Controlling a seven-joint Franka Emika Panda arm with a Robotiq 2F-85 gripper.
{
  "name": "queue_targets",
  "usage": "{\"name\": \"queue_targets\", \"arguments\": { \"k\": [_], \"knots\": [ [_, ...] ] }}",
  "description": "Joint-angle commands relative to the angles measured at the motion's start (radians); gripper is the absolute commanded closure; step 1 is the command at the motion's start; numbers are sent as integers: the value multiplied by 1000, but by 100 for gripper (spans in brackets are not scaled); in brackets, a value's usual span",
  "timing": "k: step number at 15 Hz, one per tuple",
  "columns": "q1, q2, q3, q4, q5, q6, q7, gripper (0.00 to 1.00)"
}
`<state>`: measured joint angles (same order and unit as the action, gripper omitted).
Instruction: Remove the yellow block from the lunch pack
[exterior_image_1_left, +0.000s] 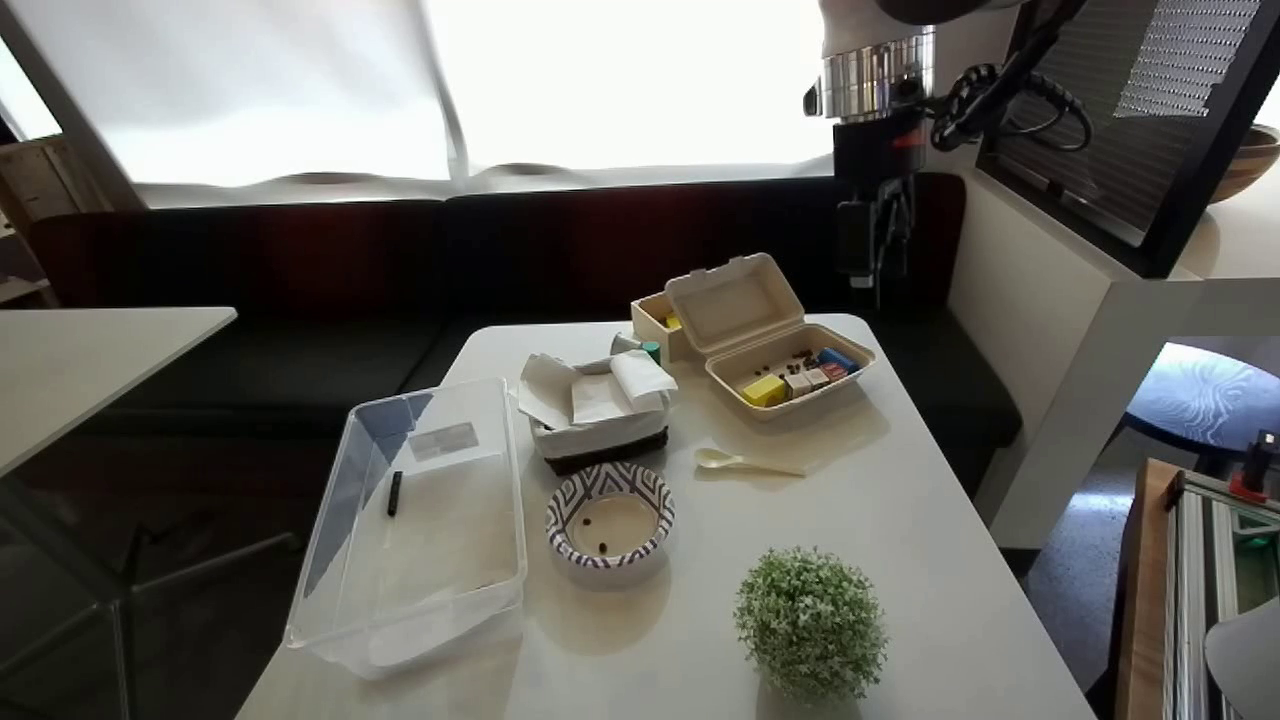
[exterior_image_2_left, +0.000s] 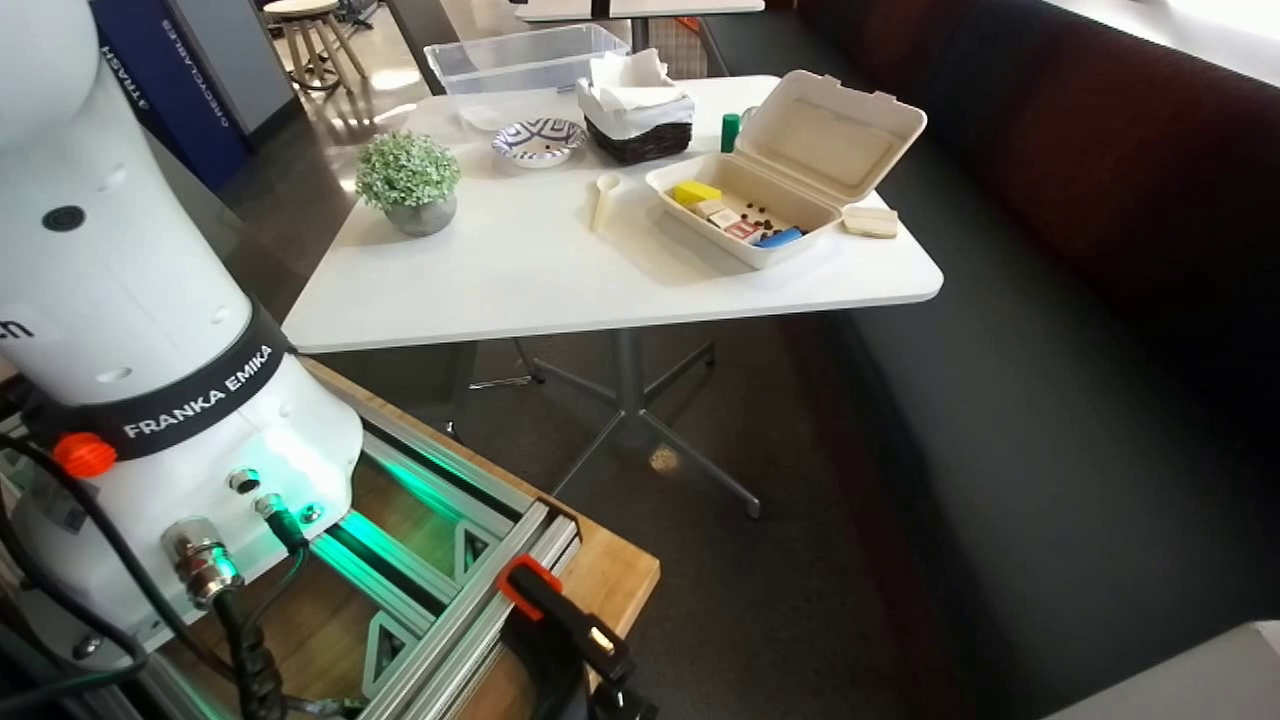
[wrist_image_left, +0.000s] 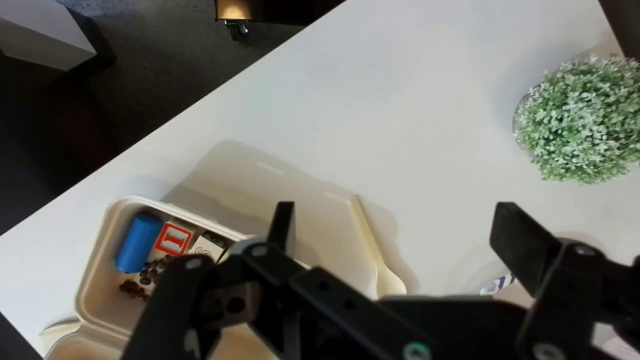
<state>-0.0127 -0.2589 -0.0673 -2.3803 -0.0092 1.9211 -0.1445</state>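
Observation:
The yellow block lies inside the open lunch pack, at the end of a row of small blocks and a blue cylinder. It also shows in an exterior view, in a corner of the pack. In the wrist view the pack is at lower left, partly covered by a finger, and the yellow block is hidden. My gripper is open and empty, above the table. In an exterior view the gripper hangs high, above and behind the pack.
A pale spoon lies before the pack. A patterned bowl, a paper-lined basket, a clear tub and a plant share the table. A light box behind the lid holds something yellow.

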Motion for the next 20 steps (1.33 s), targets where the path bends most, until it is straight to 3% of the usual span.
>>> {"name": "queue_targets", "arguments": {
  "k": [1,3,14,20],
  "knots": [
    [-11,37,-8,44,32,-32,3,0],
    [-24,74,-19,81,44,-28,19,0],
    [-86,325,-43,182,43,240,218,0],
    [-99,483,-45,236,125,356,310,0]
  ]
}}
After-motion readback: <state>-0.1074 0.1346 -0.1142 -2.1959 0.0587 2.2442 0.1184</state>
